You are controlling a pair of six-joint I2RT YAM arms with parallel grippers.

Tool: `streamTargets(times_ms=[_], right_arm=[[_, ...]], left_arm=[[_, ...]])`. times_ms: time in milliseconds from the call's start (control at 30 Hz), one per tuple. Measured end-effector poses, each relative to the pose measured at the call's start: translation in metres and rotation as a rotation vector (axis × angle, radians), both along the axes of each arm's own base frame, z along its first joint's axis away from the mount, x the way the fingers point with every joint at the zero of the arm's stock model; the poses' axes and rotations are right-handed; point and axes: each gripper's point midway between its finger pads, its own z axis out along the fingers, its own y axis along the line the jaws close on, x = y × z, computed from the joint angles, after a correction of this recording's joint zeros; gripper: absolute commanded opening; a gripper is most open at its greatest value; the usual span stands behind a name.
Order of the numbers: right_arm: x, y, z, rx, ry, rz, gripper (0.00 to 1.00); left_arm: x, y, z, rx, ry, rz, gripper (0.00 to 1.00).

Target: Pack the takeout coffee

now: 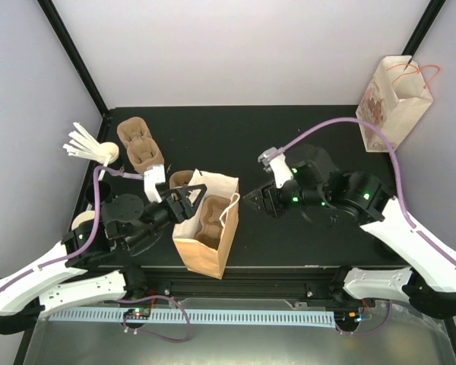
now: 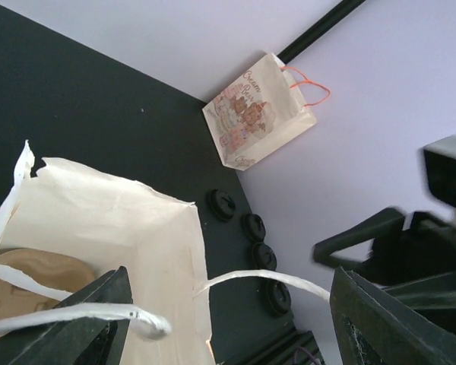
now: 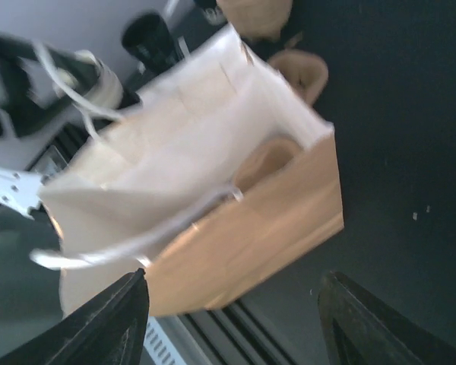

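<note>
At the middle of the bench [image 1: 235, 129], your left jaws stand spread at the rim of the brown paper bag [image 1: 205, 255]; your right jaws hang spread, empty, near it.

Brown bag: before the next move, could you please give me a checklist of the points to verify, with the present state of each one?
1. The brown bag stands upright with its mouth open: ok.
2. The pulp carrier sits inside the bag: ok.
3. A coffee cup is in the carrier: not ok. The wells that show are empty.
4. The left gripper is open at the bag's left rim: ok.
5. The white handle is free of the left gripper: cannot tell. It runs across between the fingers.
6. The right gripper is open, holds nothing and is apart from the bag: ok.
</note>
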Motion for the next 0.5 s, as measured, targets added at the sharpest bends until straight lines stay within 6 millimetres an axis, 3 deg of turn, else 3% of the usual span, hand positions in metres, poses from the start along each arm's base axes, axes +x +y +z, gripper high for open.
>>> streamTargets(times_ms=[167,267,400,500], right_arm=[[0.008,0.003,0.052,0.117,-0.099,-0.026,0.71],[0.015,0.01,0.07,0.145,-0.132,-0.029,0.73],[0.03,0.029,0.074,0.112,-0.139,-0.021,0.74],[0.043,0.046,0.059,0.04,-0.119,-0.023,0.74]], left_arm=[[0.002,0.001,-0.007,0.011,0.004,0.013,0.76],[0.004,0.007,-0.007,0.008,0.001,0.042,0.76],[0.006,0.019,-0.008,-0.001,-0.004,0.086,0.75],[0.006,0.027,-0.006,-0.014,-0.011,0.114,0.76]])
